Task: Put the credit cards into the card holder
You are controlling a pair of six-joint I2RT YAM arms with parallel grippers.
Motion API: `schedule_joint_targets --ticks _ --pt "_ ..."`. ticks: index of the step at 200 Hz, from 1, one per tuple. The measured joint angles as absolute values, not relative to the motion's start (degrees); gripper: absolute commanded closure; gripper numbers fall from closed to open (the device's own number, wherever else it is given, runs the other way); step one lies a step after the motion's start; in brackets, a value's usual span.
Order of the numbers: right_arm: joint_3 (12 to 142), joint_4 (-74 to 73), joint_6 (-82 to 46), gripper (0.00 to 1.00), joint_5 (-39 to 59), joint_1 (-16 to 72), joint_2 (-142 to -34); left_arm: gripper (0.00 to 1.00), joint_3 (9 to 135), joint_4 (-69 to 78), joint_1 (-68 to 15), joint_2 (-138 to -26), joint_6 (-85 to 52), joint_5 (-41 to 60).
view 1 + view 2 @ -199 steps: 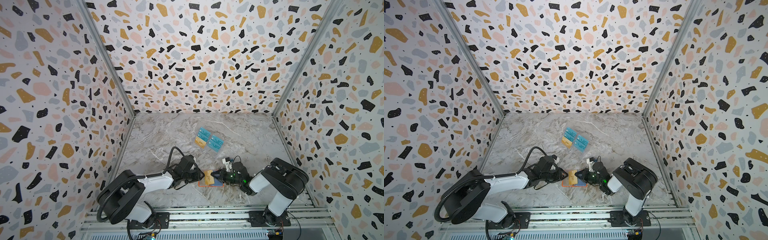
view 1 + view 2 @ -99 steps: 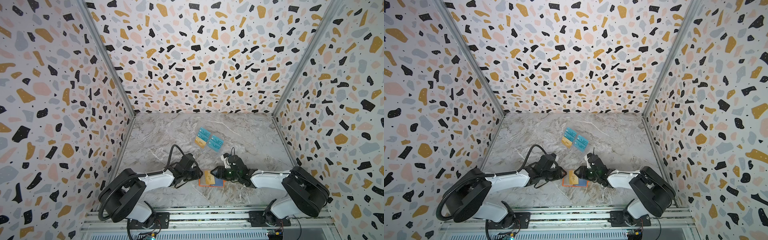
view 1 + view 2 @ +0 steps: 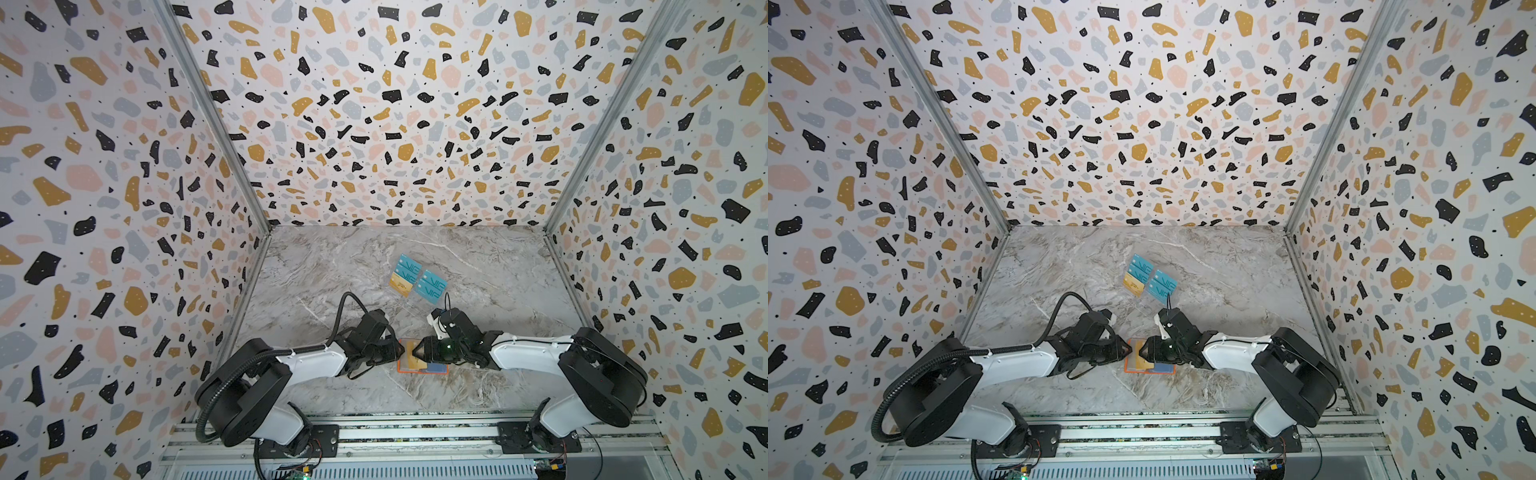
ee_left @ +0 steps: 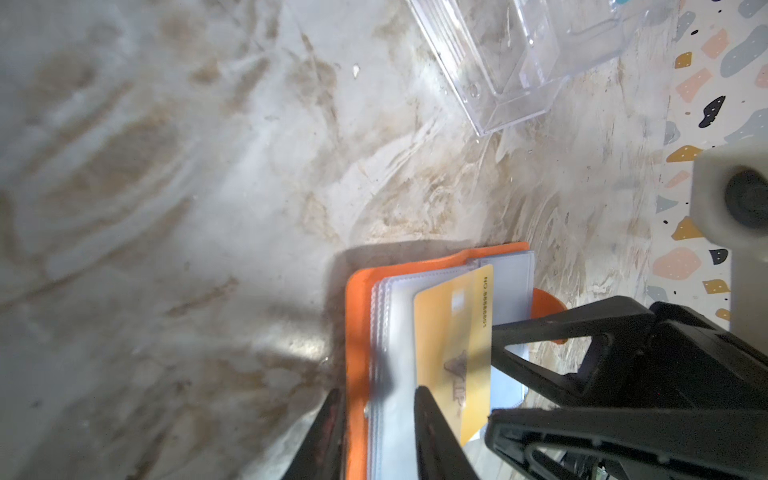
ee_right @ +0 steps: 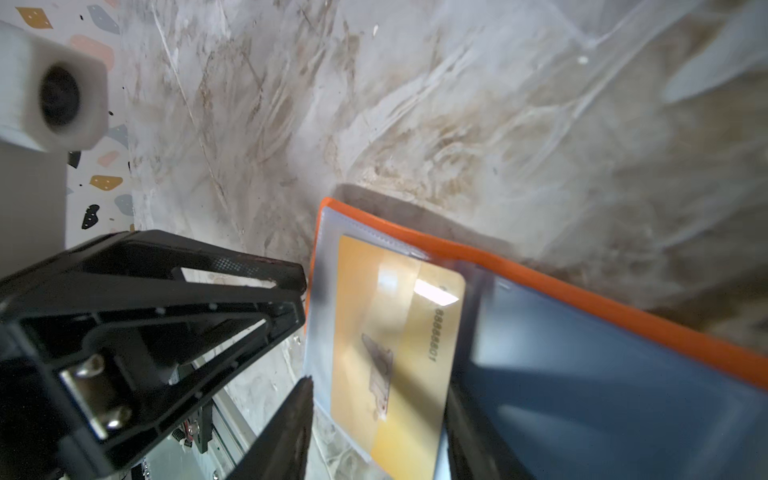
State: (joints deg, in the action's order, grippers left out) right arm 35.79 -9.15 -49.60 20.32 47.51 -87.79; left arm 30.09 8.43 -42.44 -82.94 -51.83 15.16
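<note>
Nearest me, the orange card holder (image 4: 357, 332) lay open between both grippers, a gold card (image 4: 453, 332) partly in its clear sleeve (image 4: 399, 299). My left gripper (image 4: 376, 392) straddled the cover, and I couldn't tell whether it was gripping. The right gripper (image 5: 379, 384) had its jaws apart. Farther back lay blue and gold cards (image 3: 417, 280).

Near the table's (image 3: 316, 270) front edge, the left gripper (image 3: 400, 353) and right gripper (image 3: 415, 353) meet almost tip to tip over the card holder (image 3: 422, 368), crowding that spot. Behind them, a clear stand (image 4: 498, 62) of credit cards (image 3: 432, 286) blocks the middle. Bare table lies open on both sides, up to the walls (image 3: 374, 124).
</note>
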Motion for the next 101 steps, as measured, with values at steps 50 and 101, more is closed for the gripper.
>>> schedule_joint_targets --ticks 50,101 --pt "36.73 -7.94 -51.48 0.49 19.73 49.78 -88.25 0.72 28.29 10.2 -43.31 -81.87 -53.41 15.46" --pt "38.04 -7.62 -53.89 0.49 17.5 52.84 -89.21 0.72 26.48 11.6 -43.88 -81.21 -54.89 15.35"
